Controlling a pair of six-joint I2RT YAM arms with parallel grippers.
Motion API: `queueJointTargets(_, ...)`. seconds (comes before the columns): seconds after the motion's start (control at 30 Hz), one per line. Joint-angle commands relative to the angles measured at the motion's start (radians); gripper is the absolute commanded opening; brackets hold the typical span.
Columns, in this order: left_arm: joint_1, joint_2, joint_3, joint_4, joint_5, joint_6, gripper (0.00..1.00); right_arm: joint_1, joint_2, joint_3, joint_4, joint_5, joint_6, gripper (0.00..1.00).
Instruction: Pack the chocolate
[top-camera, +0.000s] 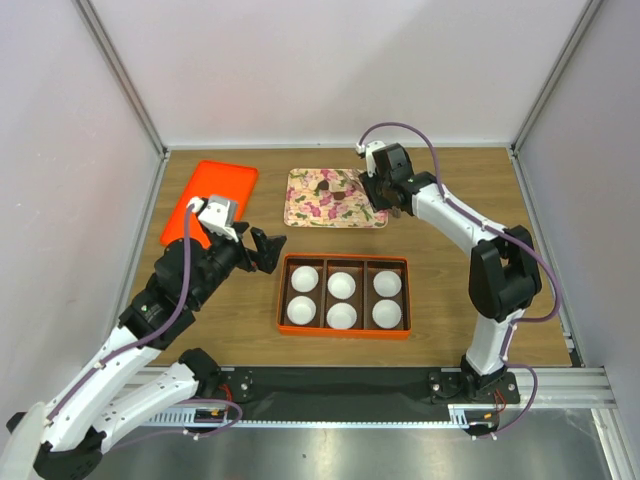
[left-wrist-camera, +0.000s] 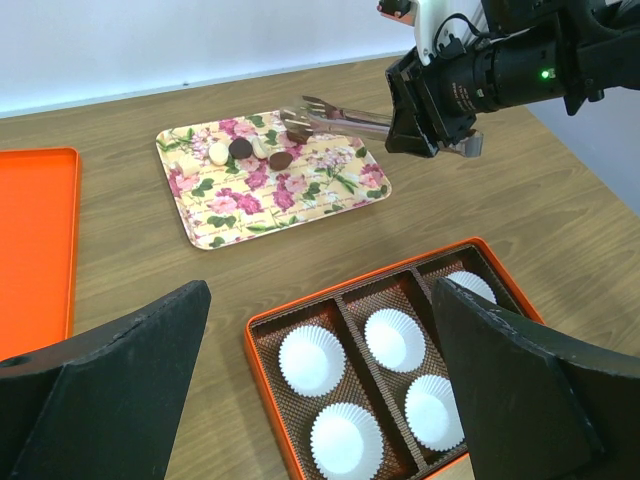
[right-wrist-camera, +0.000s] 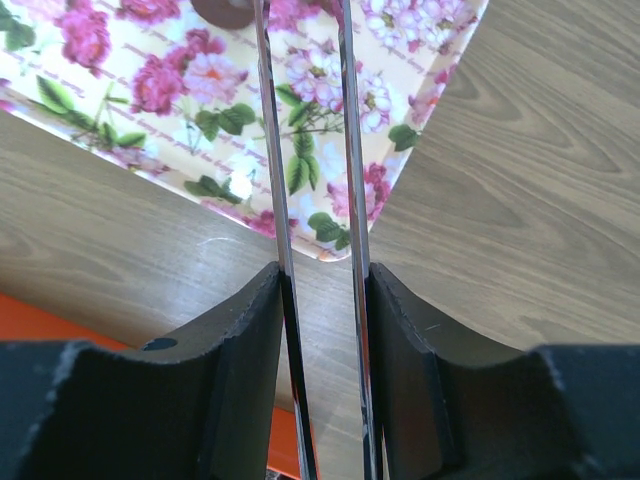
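Wooden tabletop (left-wrist-camera: 520, 200): tongs (left-wrist-camera: 345, 120) clamped in your right gripper (right-wrist-camera: 320, 285), left gripper (top-camera: 270, 250) spread wide, nip the probably light, slippery, easily marred chocolate (left-wrist-camera: 241, 148) gently by its sides.

surface: wooden table (top-camera: 440, 325), brown grain | back: plain white wall (top-camera: 330, 70) | sides: pale left panel (top-camera: 60, 200), pale right panel (top-camera: 600, 200) | back corners: left metal post (top-camera: 120, 75), right metal post (top-camera: 555, 75) | near edge: black strip (top-camera: 340, 383) above grey metal sheet (top-camera: 340, 455) | light: even, soft, probably from overhead
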Motion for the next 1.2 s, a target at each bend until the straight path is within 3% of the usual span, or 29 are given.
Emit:
queueJointTargets(0.0, -0.004, 0.006, -0.004, 0.032, -0.005, 0.014, 1.0, -0.013, 0.009, 0.003, 0.062, 0.035, -0.032, 0.42)
queueJointTargets(0.4, -0.006, 0.017, -0.002, 0.032, -0.003, 0.013, 1.0, -0.044, 0.088, 0.008, 0.055, -0.053, -0.054, 0.44)
queueJointTargets(0.7, -0.004, 0.026, -0.001, 0.032, -0.011, 0.013, 1.0, -0.044, 0.109, 0.003, 0.065, -0.054, -0.037, 0.36)
queueJointTargets(1.17, -0.004, 0.026, -0.002, 0.036, 0.012, 0.011, 1.0, -0.03, -0.203, -0.056, -0.135, 0.019, 0.11, 0.26)
